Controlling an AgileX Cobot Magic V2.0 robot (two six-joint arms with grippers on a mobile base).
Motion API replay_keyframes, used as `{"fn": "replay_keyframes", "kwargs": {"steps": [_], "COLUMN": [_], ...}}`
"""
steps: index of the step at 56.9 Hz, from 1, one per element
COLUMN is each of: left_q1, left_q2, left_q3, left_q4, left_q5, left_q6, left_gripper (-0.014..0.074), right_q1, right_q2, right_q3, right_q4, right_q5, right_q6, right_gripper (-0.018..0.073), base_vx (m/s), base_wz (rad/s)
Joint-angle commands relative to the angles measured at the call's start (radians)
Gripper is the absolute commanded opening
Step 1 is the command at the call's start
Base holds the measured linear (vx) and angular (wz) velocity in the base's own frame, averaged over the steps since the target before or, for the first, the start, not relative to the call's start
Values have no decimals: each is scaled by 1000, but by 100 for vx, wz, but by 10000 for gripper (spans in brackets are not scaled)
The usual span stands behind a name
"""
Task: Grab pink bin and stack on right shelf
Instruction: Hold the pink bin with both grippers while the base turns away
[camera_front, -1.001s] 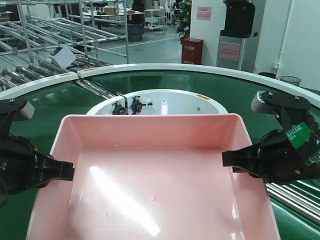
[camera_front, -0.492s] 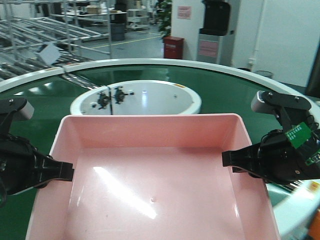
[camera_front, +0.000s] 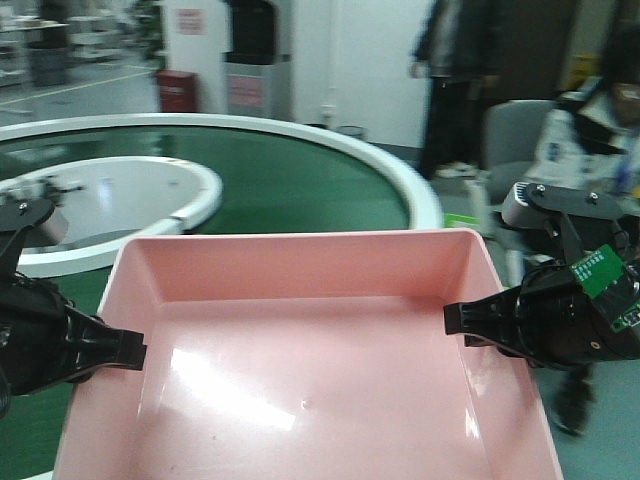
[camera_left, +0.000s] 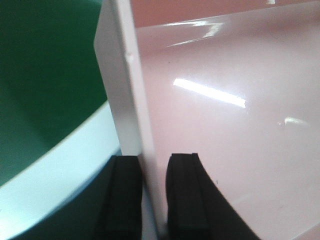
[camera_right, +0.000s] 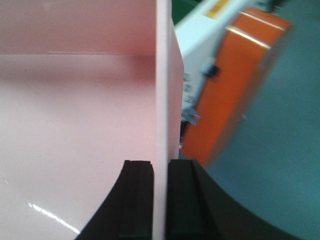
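Note:
The pink bin (camera_front: 310, 370) fills the lower front view, held level above the green belt with nothing inside it. My left gripper (camera_front: 130, 350) is shut on its left wall. In the left wrist view the black fingers (camera_left: 125, 190) pinch that pale wall (camera_left: 125, 95), one outside and one inside. My right gripper (camera_front: 455, 320) is shut on the right wall. The right wrist view shows this gripper (camera_right: 160, 162) clamping the thin rim (camera_right: 162, 75). The right shelf is out of view.
The green curved conveyor belt (camera_front: 300, 185) with its white outer edge (camera_front: 400, 185) runs behind the bin, around a white round island (camera_front: 120, 195). A person (camera_front: 460, 80) stands at the back right beside a chair (camera_front: 510, 135). An orange box (camera_right: 240, 75) lies below the right wall.
The whole view has swung to the right: the conveyor and island slid left and people came into view. The bin and both grippers keep the same hold and place.

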Motion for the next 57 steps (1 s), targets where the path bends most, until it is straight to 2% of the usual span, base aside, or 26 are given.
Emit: {"fn": "replay_keyframes", "kwargs": {"steps": [1,29,57], "left_q1": [1,1,1], "left_q2": [-38,-38,-38], "left_q3": [-29,-29,-29], "left_q4": [-2,-2,-2], "left_q5": [-33,-33,-33], "left_q6": [21,21,21], "left_gripper": [-5,-5,-5], "right_q1": [-13,-13,-13], "right_q2": [-38,-39,-39], "right_q3": [-31,-31,-31], "right_q4": [-37,-37,-37], "right_q5": [-92,-92,-92], "right_q6": [-14,-14,-14], "right_gripper": [-8,-8,-8], "base_vx": [-17,-8,16], "base_wz": [-83,-79,-55]}}
